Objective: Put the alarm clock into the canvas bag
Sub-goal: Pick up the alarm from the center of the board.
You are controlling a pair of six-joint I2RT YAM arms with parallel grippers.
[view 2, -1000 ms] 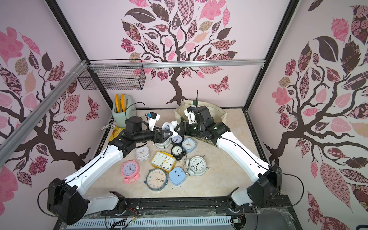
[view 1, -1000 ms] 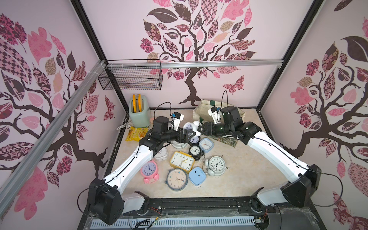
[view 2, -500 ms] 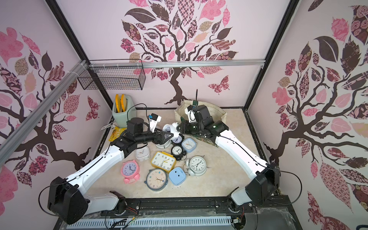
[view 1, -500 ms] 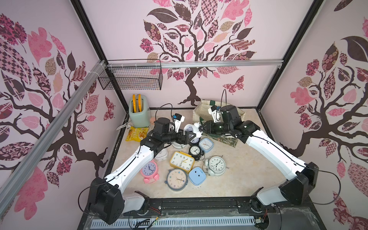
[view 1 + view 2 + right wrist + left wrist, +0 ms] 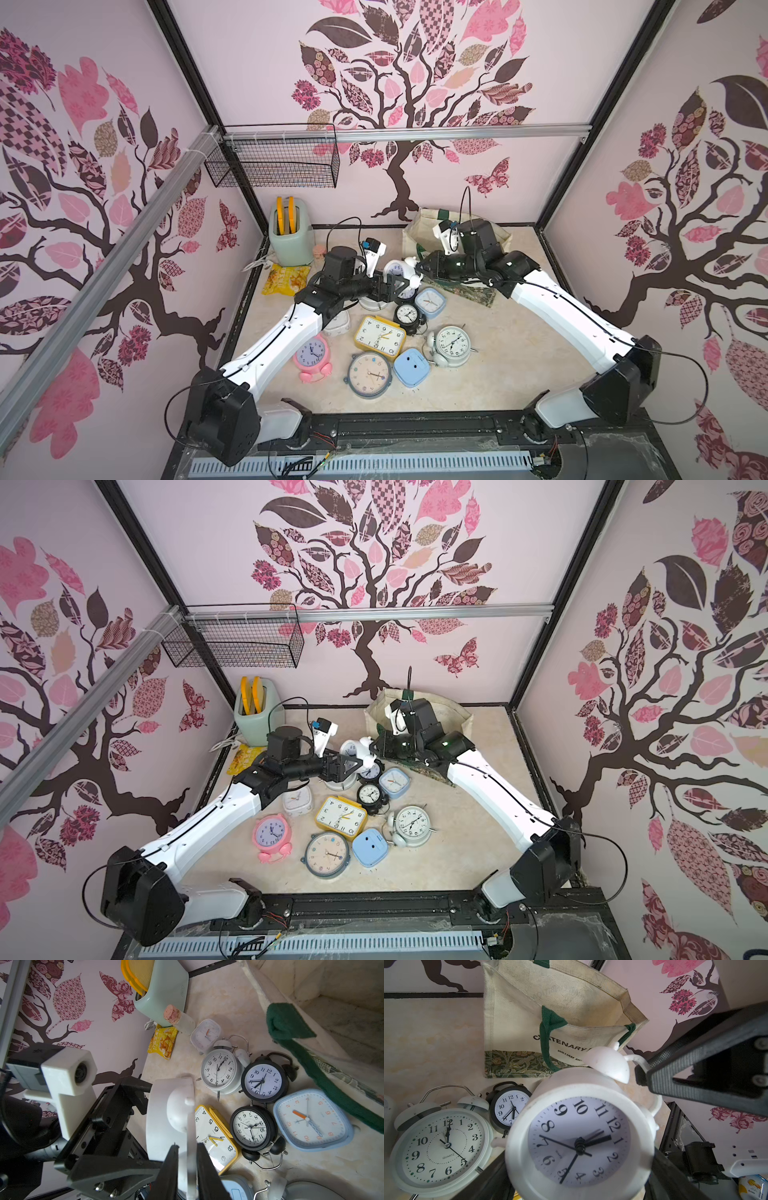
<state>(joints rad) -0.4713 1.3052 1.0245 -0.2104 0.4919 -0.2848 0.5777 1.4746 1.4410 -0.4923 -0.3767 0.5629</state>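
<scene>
A white twin-bell alarm clock (image 5: 400,269) (image 5: 354,751) hangs above the pile of clocks, and my left gripper (image 5: 392,286) (image 5: 344,766) is shut on its round body. Its dial fills the left wrist view (image 5: 579,1138), the black jaws on either side. My right gripper (image 5: 419,275) (image 5: 374,753) (image 5: 188,1167) comes in from the bag side and is closing on the clock's thin white handle (image 5: 191,1136). Just behind my right arm, the cream canvas bag (image 5: 422,226) (image 5: 455,712) (image 5: 571,1001) stands open, its green strap (image 5: 311,1068) hanging down.
Several other clocks lie on the table, among them a yellow one (image 5: 380,336), a pink one (image 5: 312,357) and a round grey one (image 5: 370,374). A mint holder (image 5: 289,241), a snack packet (image 5: 286,280) and a corked bottle (image 5: 180,1020) sit at the back left, below a wire basket (image 5: 274,164).
My right gripper has reached left to the clock's handle, and its jaws have narrowed onto it. The left gripper has kept its hold on the clock.
</scene>
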